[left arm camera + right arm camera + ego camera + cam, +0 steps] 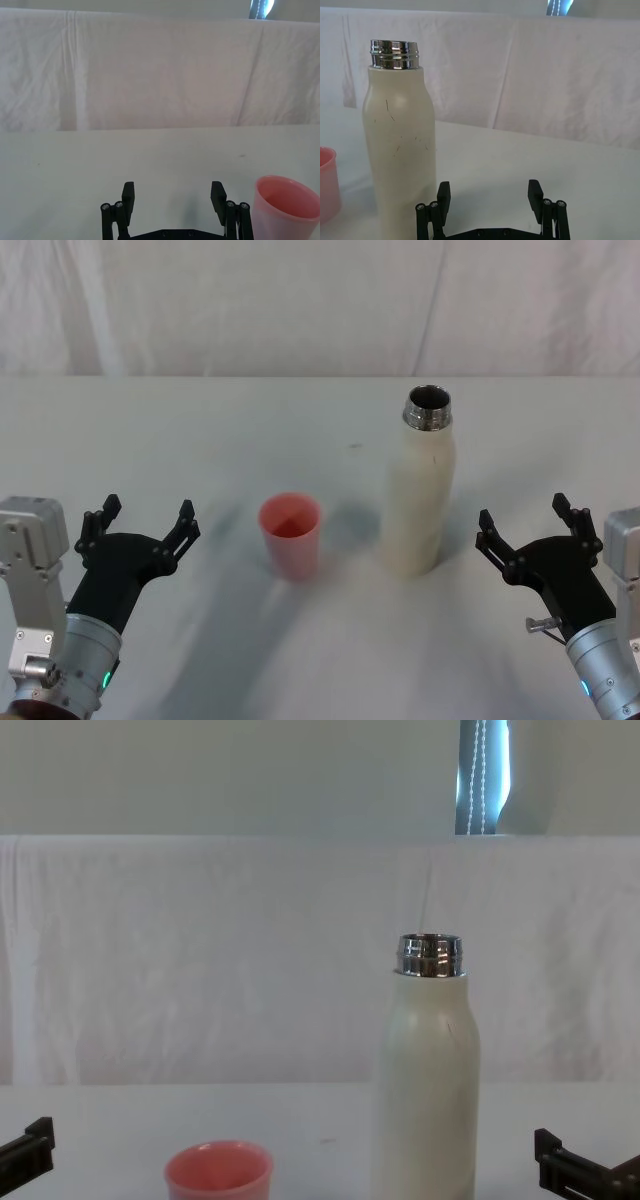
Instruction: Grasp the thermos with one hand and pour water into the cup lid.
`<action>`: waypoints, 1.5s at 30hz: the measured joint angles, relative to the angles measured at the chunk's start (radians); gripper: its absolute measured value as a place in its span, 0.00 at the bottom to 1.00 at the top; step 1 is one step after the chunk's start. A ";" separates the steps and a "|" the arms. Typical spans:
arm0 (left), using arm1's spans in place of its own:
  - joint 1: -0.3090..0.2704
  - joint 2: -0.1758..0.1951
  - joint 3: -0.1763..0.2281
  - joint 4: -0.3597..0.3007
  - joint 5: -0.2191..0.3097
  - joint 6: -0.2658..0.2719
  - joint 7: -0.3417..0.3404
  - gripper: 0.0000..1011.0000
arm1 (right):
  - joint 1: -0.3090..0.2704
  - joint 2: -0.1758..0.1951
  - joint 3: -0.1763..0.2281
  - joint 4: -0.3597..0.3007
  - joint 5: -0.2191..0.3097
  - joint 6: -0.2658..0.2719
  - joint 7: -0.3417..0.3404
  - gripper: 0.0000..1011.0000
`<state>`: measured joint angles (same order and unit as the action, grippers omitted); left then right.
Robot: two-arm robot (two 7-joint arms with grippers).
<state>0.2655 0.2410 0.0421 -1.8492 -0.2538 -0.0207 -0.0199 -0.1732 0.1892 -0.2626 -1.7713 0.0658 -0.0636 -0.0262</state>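
Note:
The cream-white thermos point(420, 490) stands upright mid-table, its steel neck uncapped; it also rises in the chest view point(427, 1080) and close by in the right wrist view point(400, 150). The pink cup lid point(290, 535) sits upright just left of it, seen too in the left wrist view point(287, 207) and the chest view point(218, 1175). My right gripper point(527, 520) is open, a short way right of the thermos, touching nothing. My left gripper point(145, 520) is open, left of the cup lid, with nothing between its fingers.
A white cloth hangs as a backdrop point(200, 960) behind the table. Bare table lies on all sides of the two objects.

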 joint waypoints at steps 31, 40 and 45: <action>0.000 0.000 0.000 0.000 0.000 0.000 0.000 0.99 | -0.014 -0.054 -0.003 0.001 0.009 -0.015 0.108 0.99; 0.000 0.000 0.000 0.000 0.000 0.000 0.000 0.99 | 0.002 -0.076 -0.015 0.031 0.000 -0.005 0.153 0.99; 0.000 0.000 0.000 0.000 0.000 0.000 0.000 0.99 | 0.015 -0.084 -0.025 0.047 -0.006 -0.002 0.169 0.99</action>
<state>0.2655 0.2410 0.0421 -1.8492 -0.2538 -0.0208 -0.0199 -0.1584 0.1054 -0.2875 -1.7247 0.0599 -0.0658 0.1432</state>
